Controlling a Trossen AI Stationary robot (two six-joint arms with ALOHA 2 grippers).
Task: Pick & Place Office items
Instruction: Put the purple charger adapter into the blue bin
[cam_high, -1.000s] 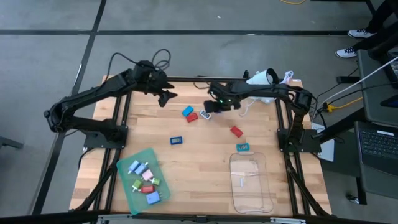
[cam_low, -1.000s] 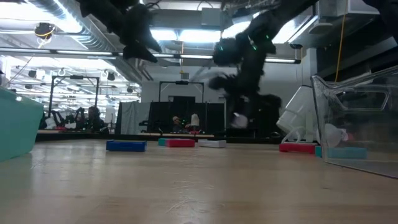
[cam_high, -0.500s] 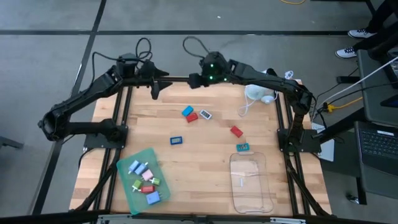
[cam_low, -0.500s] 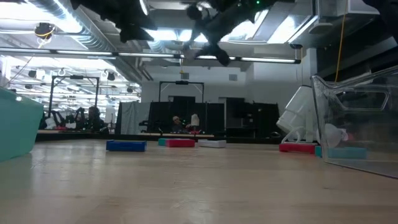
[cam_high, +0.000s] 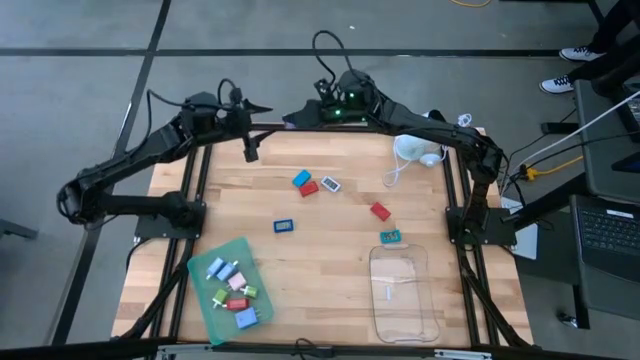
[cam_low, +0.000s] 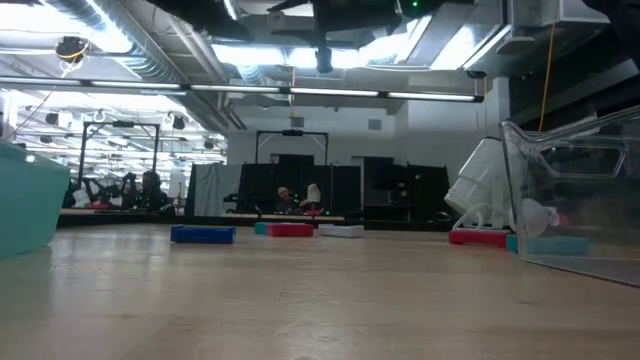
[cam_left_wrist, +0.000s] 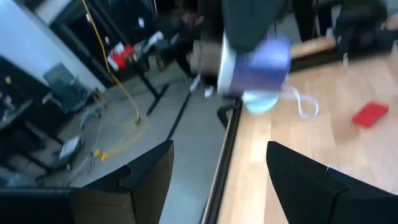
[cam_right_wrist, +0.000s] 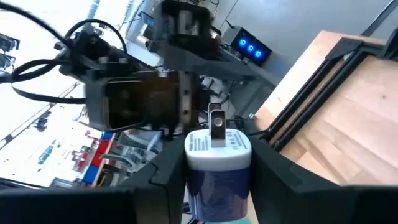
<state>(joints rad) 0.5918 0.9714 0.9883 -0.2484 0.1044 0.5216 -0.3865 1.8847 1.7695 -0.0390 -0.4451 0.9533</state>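
My right gripper (cam_high: 293, 118) is raised above the table's far edge, pointing left, and is shut on a small blue-and-white piece (cam_right_wrist: 217, 163) with a metal prong (cam_right_wrist: 216, 123). My left gripper (cam_high: 256, 125) is open and faces it from the left, holding nothing; the held piece (cam_left_wrist: 258, 67) shows just ahead of its fingers. On the wood lie loose office items: blue (cam_high: 301, 178), red (cam_high: 309, 187), white (cam_high: 331, 184), blue (cam_high: 284, 226), red (cam_high: 380, 211), teal (cam_high: 390, 237). Several more pieces lie in the green tray (cam_high: 205, 300). My right gripper pinches the blue-and-white piece by its blue body (cam_right_wrist: 214, 186), one finger (cam_right_wrist: 166, 183) on each side. The white end with the metal prong sticks out past the fingertips. The piece is lifted clear, high above the table's far edge.
A clear tray (cam_high: 404, 300) sits at the near right. The white rounded device with its cord (cam_high: 418, 150) lies at the far right corner. The dark frame rails (cam_high: 195, 190) run along both sides. Bare wood lies in the table's middle and near part.
My right gripper has risen from low over the far middle of the table and swung toward the far edge and the left, carrying the piece. My left gripper has also lifted and drawn back toward the far edge. The pieces on the table have stayed put.
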